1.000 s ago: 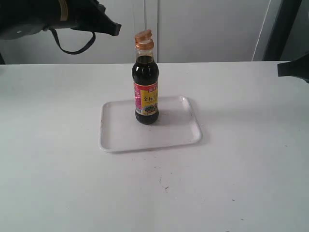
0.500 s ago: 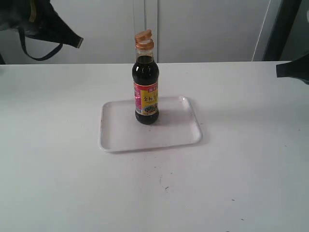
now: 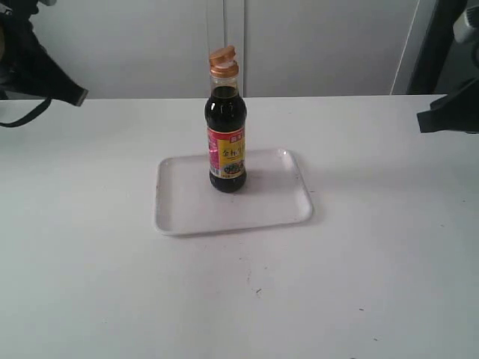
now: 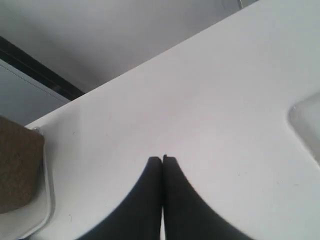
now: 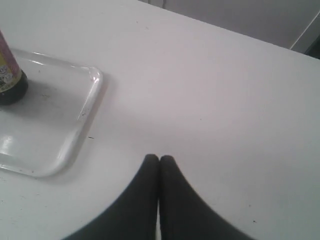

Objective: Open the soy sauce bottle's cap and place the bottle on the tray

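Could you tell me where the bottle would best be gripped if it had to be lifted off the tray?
Grip the bottle around its labelled body, coming in level from either side. It stands upright on the tray, the body is round there, and the cap on top looks flipped open, so a grasp from above would likely foul it.

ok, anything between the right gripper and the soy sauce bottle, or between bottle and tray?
Nothing visible. The soy sauce bottle already stands upright on the tray. Between it and the shut right gripper lie only bare table and the tray's low rim.
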You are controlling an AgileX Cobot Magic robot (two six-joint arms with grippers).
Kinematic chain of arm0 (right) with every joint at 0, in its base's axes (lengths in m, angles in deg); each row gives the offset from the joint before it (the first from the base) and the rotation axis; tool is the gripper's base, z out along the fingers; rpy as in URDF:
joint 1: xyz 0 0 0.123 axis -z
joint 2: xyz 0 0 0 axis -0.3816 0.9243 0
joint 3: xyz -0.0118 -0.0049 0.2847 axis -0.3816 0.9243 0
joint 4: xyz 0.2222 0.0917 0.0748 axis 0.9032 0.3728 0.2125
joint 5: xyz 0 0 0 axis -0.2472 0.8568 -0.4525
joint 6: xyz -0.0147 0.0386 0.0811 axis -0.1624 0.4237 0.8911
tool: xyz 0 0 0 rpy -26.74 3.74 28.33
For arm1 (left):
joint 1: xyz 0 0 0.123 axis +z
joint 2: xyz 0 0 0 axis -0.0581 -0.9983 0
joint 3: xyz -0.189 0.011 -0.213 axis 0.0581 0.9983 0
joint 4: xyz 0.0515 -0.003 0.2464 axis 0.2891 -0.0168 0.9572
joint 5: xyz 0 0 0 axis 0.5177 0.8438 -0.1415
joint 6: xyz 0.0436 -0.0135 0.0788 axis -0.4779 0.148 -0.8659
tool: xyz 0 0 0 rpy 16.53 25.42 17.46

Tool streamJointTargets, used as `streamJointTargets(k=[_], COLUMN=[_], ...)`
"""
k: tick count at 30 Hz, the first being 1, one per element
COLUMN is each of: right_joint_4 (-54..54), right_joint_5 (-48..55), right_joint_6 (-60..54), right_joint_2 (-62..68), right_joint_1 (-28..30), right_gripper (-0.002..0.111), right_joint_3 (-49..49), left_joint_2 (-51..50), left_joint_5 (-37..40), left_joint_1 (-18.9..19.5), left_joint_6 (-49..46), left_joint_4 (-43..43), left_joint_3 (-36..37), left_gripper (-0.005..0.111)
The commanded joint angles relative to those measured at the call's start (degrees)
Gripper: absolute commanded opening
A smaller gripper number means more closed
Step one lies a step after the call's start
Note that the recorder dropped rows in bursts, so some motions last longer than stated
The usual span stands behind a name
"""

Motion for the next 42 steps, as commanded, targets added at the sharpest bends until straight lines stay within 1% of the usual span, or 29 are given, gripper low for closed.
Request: streamJointTargets(k=[1, 3, 6, 7, 9, 11, 13, 17, 19, 21, 24, 28, 32, 38, 41, 42], right_joint_4=[-4.68, -8.18, -15.24, -20.47, -25.46, -29.59, -32.12, -33.45, -33.31, -33.16, -32.91, -32.65, -31.43, -29.51, -29.12, -29.02], right_joint_5=[4.65, 7.91, 10.10, 10.34, 10.34, 9.98, 9.98, 9.95, 5.54, 0.67, -2.72, -5.30, -5.13, -2.30, -2.32, -2.45], right_joint_6=[0.24, 1.84, 8.85, 15.03, 22.57, 29.26, 33.02, 34.10, 34.10, 34.10, 34.10, 34.10, 34.10, 34.10, 34.10, 34.10], right_joint_2=[-1.63, -1.84, -2.07, -2.18, -2.71, -3.42, -4.73, -8.31, -13.68, -18.26, -24.05, -31.29, -35.84, -40.26, -42.22, -43.71], right_joint_1=[-0.26, -0.26, -0.26, -0.26, -0.26, -0.26, -0.26, -0.26, -0.26, -0.26, -0.26, -0.26, -0.26, -0.26, -0.26, -0.26], right_gripper=[0.000, 0.000, 0.000, 0.000, 0.000, 0.000, 0.000, 0.000, 0.000, 0.000, 0.000, 0.000, 0.000, 0.000, 0.000, 0.000], right_joint_3=[-0.35, -0.92, -1.57, -1.67, -1.67, -1.67, -1.67, -1.67, 1.44, 4.64, 7.62, 11.39, 12.65, 13.08, 15.19, 16.70], left_joint_2=[3.17, 3.97, 5.35, 6.31, 7.27, 7.90, 8.54, 11.01, 13.66, 15.47, 18.35, 24.39, 32.15, 43.18, 47.51, 50.56], left_joint_5=[3.17, 4.41, 5.90, 6.90, 7.71, 8.96, 9.98, 8.37, 5.63, 3.68, 1.33, -1.60, -4.45, -5.05, -6.17, -7.51], left_joint_1=[-0.19, -0.19, -0.19, -0.19, -0.19, -0.19, -0.19, -0.19, -0.19, -0.19, -0.19, -0.19, -0.19, -0.19, -0.19, -0.19], left_joint_6=[-1.25, -2.70, -6.07, -7.53, -8.35, -9.06, -9.23, -9.23, -8.77, -8.60, -8.60, -7.37, -7.02, -5.96, -5.95, -5.95], left_joint_4=[-1.66, -3.75, -8.27, -10.21, -11.41, -12.21, -12.61, -12.71, -13.26, -15.44, -16.72, -16.83, -17.05, -18.18, -18.07, -18.07], left_joint_3=[1.73, 1.68, 1.68, 1.68, 1.68, 1.68, 1.92, 5.30, 8.96, 10.46, 12.76, 18.11, 23.80, 29.62, 32.27, 34.11], left_gripper=[0.000, 0.000, 0.000, 0.000, 0.000, 0.000, 0.000, 0.000, 0.000, 0.000, 0.000, 0.000, 0.000, 0.000, 0.000, 0.000])
